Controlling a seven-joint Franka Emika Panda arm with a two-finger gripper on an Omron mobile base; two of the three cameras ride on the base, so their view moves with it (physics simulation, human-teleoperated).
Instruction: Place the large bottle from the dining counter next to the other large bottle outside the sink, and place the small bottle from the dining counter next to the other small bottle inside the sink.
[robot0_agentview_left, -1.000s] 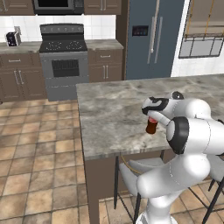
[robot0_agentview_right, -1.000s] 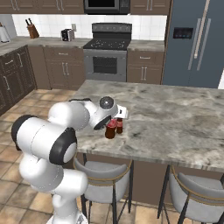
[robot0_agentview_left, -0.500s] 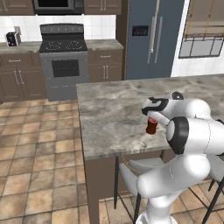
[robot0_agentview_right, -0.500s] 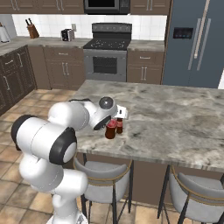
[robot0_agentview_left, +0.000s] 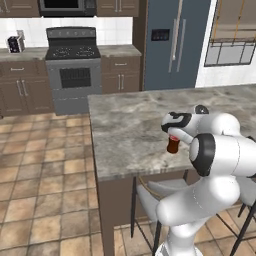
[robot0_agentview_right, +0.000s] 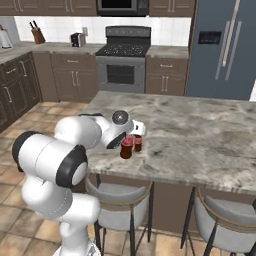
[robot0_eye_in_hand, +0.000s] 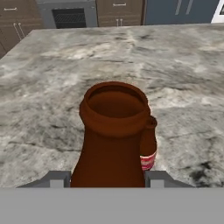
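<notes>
Seen from the left base view, the white arm reaches over the near part of the grey marbled bench (robot0_agentview_left: 125, 125), and the pincer (robot0_agentview_left: 172, 134) sits low over a dark brown bottle, the large bottle (robot0_agentview_left: 173, 145), which stands upright not far from the bench's front edge. A stove and a tall grey fridge stand against the far wall.

From the right base view, the large bottle (robot0_agentview_right: 126, 148) stands just beside the small bottle (robot0_agentview_right: 138, 143), both upright on the bench (robot0_agentview_right: 210, 135) close to its near edge, with the pincer (robot0_agentview_right: 127, 139) right above them. Two stools are tucked under the bench front.

Along the hand view, the large bottle (robot0_eye_in_hand: 114, 140) rises between the two fingertips (robot0_eye_in_hand: 59, 178), which press against its sides, so the pincer (robot0_eye_in_hand: 109, 178) is clamped on it. The small bottle (robot0_eye_in_hand: 148, 148), with its red label, stands behind and touches it or nearly so. Whether the large bottle is off the stone, I cannot tell.
</notes>
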